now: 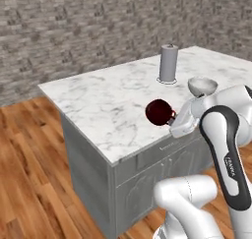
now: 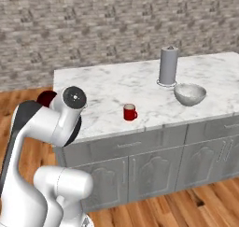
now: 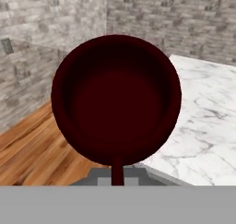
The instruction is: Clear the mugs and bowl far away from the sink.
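I am looking at the white marble counter [image 1: 103, 100] on its grey cabinet base [image 2: 154, 163], with a grey brick wall behind and a wooden plank floor [image 1: 29, 174] around it.

On the marble, toward the far edge, I see a tall grey cylinder canister [image 2: 168, 66] standing upright. Just beside it sits the large round silvery-grey bowl [image 2: 190, 94], upright, its mottled inside pale and shiny; in the left base view the same bowl [image 1: 202, 86] shows partly behind my arm.

The dark maroon mug [image 3: 115, 101] is off the counter, held in the air near the counter's corner. In the hand view its open mouth faces me: a round, deep, nearly black-red hollow, with its thin handle running down toward the fingers. From the left base view it reads as a dark round shape at the end of the hand, above the front part of the marble.

The small bright red mug [image 2: 130, 112] stands upright near the counter's front edge, handle to the right.

My gripper [image 1: 173, 118] is pinched tight on the maroon mug's handle.
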Available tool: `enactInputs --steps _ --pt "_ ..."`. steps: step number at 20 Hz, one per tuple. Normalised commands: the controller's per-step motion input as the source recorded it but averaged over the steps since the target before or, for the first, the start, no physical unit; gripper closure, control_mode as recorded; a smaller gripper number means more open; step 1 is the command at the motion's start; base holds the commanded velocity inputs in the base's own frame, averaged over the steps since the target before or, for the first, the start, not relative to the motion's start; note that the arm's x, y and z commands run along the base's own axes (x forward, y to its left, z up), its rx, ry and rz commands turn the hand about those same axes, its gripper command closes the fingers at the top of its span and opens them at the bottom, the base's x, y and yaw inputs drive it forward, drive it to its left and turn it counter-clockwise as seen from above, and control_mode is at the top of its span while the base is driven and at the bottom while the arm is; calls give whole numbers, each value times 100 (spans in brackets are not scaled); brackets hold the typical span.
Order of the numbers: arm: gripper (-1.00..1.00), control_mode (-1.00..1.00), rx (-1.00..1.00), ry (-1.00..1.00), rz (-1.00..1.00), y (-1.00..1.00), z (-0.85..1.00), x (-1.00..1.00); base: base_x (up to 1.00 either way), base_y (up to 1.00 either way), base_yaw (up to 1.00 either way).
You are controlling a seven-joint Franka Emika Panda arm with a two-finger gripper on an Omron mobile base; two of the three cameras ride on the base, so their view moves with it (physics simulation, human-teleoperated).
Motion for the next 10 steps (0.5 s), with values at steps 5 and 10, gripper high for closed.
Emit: enactInputs --steps 5,10 --pt "100 100 0 0 0 0 0 0 56 -24 17" --pt "100 100 0 0 0 0 0 0 52 -17 21"
